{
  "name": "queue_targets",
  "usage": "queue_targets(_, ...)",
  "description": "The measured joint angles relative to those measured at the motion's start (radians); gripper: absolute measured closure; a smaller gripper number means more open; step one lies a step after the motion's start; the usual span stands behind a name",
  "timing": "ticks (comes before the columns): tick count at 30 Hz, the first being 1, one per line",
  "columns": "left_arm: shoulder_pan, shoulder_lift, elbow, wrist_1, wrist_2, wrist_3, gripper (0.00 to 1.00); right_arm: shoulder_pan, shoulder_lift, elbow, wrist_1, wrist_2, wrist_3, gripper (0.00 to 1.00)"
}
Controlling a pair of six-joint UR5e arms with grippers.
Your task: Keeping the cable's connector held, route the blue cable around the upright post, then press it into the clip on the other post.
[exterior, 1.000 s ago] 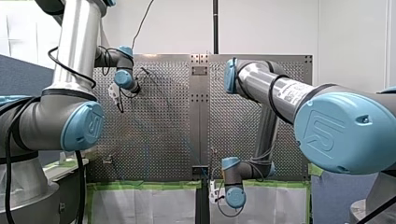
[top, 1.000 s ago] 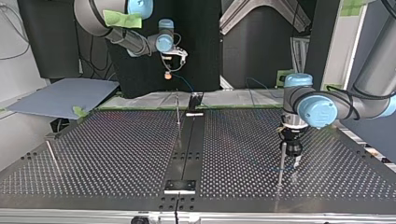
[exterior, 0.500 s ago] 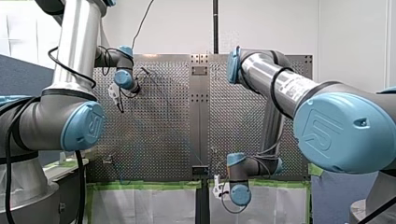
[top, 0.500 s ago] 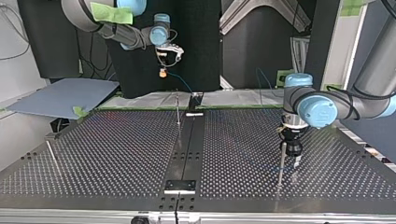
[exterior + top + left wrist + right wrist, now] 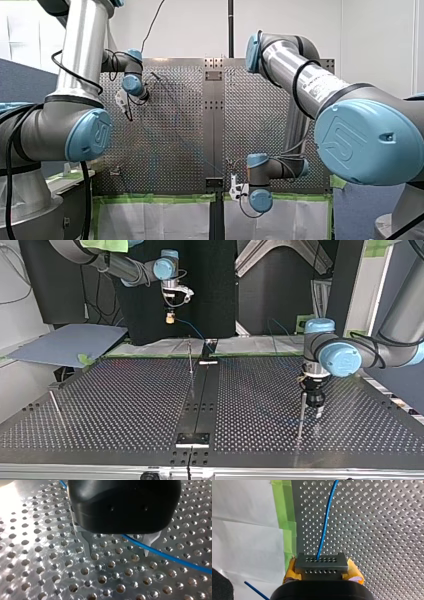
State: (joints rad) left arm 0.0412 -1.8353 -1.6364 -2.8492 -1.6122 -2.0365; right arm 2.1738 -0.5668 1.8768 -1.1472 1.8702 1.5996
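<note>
Right gripper point(image 5: 322, 570): yellow pads point(image 5: 290, 567) clamped on both sides of the grey connector point(image 5: 321, 562), a block with rows of small holes. The blue cable point(image 5: 325, 522) leaves the connector's face and runs straight ahead of the gripper over the perforated table point(image 5: 374, 530). Beside the gripper, green tape point(image 5: 287, 530) edges the table, with white sheeting point(image 5: 242, 542) past it. In the top view this gripper hangs high over the table's far edge, at the view's left of centre, and the cable slopes down from it toward the table's middle.

Left gripper point(image 5: 116, 555): black body with metal fingers point(image 5: 85, 545) apart, tips just above the table. The cable passes under the body and between the fingers, closer to one of them; no clamping shows. In the top view this gripper sits low at the view's right, just beside a thin upright post point(image 5: 302, 412).

A second thin post point(image 5: 190, 360) stands near the table's centre strip and a third point(image 5: 55, 407) at the view's left. Which one carries the clip cannot be told. The cable is not wrapped around any post.
</note>
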Motion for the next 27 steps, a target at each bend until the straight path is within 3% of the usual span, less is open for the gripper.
queue_targets(8,-0.002,0.000,0.000,-0.045,-0.042,-0.067,0.00,-0.014,-0.003,0.011,-0.032,-0.008,0.008,1.00)
queue_targets(27,0.011,0.000,0.000,-0.059,-0.013,-0.252,0.00,-0.026,-0.003,0.012,-0.021,-0.020,0.002,1.00)
